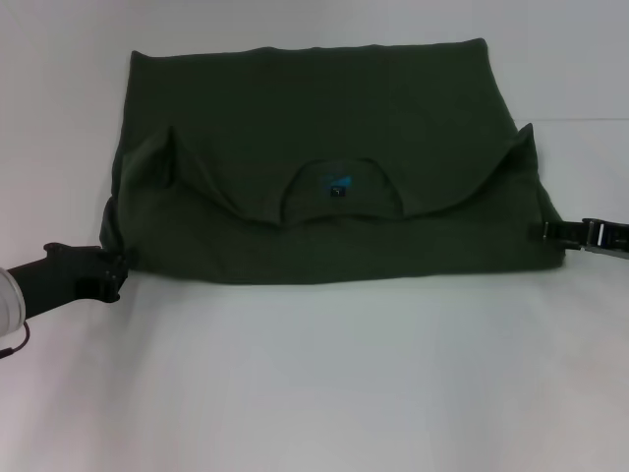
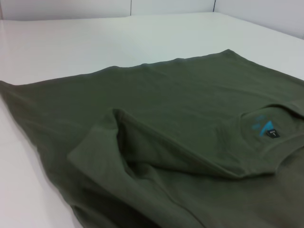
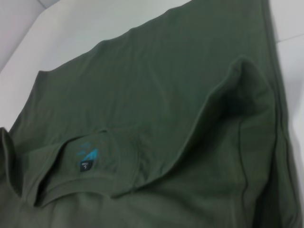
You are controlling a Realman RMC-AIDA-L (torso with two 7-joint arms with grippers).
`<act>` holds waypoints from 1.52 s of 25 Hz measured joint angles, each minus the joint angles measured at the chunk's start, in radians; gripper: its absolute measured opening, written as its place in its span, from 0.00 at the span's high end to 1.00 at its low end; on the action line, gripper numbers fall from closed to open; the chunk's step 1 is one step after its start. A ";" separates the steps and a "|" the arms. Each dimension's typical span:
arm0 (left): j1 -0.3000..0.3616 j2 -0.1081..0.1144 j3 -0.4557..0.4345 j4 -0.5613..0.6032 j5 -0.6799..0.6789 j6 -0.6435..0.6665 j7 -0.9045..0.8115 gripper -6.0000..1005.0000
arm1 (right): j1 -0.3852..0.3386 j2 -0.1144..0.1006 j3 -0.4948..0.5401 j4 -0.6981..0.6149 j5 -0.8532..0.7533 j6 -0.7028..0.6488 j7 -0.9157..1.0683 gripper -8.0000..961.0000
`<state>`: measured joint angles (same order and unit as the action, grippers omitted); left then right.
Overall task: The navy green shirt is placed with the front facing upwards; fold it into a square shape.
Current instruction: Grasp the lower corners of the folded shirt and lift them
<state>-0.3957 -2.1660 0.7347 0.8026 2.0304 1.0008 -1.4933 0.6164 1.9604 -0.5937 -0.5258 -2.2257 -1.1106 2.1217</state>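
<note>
The dark green shirt (image 1: 314,108) lies flat across the far half of the white table, folded over itself with plain fabric facing up. Its neck opening shows near the middle, with the small blue-and-black label (image 1: 339,187) inside. A sleeve fold peaks at each side. My left gripper (image 1: 116,267) sits at the shirt's near left corner, touching its edge. My right gripper (image 1: 547,232) is at the shirt's right edge. The left wrist view shows the shirt (image 2: 166,95) and label (image 2: 266,129) close up. So does the right wrist view: shirt (image 3: 156,85), label (image 3: 88,159).
The white table (image 1: 314,393) stretches bare in front of the shirt toward me. A pale wall or table edge runs behind the shirt's far hem.
</note>
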 joint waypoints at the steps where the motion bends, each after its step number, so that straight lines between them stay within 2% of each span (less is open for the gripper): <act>1: 0.000 0.000 0.000 0.000 0.000 0.000 -0.004 0.98 | 0.000 0.002 0.000 -0.001 0.000 0.006 0.000 0.22; 6: -0.002 0.001 0.000 0.001 0.000 -0.003 -0.008 0.98 | 0.002 0.017 -0.003 -0.002 -0.002 0.036 -0.006 0.23; 10: -0.005 0.002 0.000 0.001 0.000 -0.004 -0.008 0.98 | 0.005 0.037 -0.020 -0.001 -0.003 0.068 -0.006 0.24; 16: -0.010 0.003 0.000 0.000 0.002 -0.005 -0.008 0.98 | 0.005 0.046 -0.027 0.003 -0.004 0.078 -0.007 0.26; 27: -0.007 0.003 0.002 0.000 0.003 -0.003 -0.009 0.98 | -0.008 0.048 -0.016 -0.003 0.004 0.044 -0.030 0.50; 33: 0.007 0.002 -0.013 0.013 -0.003 0.024 -0.054 0.98 | -0.053 0.049 0.026 -0.023 0.073 -0.046 -0.116 0.75; 38: 0.012 0.009 -0.124 0.021 -0.004 0.198 -0.085 0.98 | -0.121 0.048 0.029 -0.074 0.127 -0.128 -0.149 0.94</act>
<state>-0.3841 -2.1570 0.6110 0.8240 2.0266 1.1985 -1.5784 0.4957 2.0086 -0.5651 -0.5994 -2.0986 -1.2387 1.9727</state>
